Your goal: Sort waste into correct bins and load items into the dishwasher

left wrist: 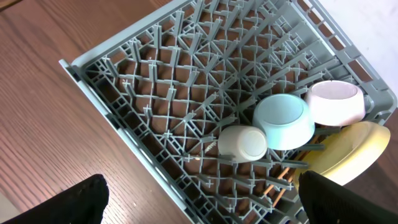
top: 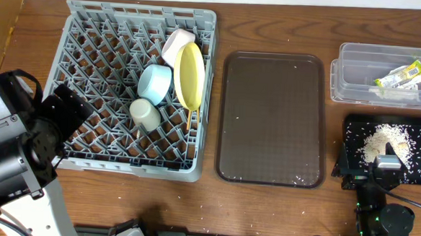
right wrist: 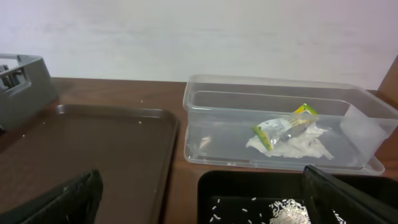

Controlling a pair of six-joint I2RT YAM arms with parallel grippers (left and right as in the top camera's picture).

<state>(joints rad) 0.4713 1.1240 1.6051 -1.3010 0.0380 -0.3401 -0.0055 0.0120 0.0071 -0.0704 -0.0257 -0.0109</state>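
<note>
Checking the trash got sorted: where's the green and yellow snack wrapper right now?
Overhead, the snack wrapper lies inside the clear tub at the far right, just behind the black bin holding rice.

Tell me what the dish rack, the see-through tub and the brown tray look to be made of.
Dish rack: grey moulded plastic, matte; the thin pegs and lattice look cast in one piece. Tub: clear plastic, glossy; the wrappers show through its wall. Tray: probably hard plastic, dark brown with a faint sheen and a raised rim.
</note>
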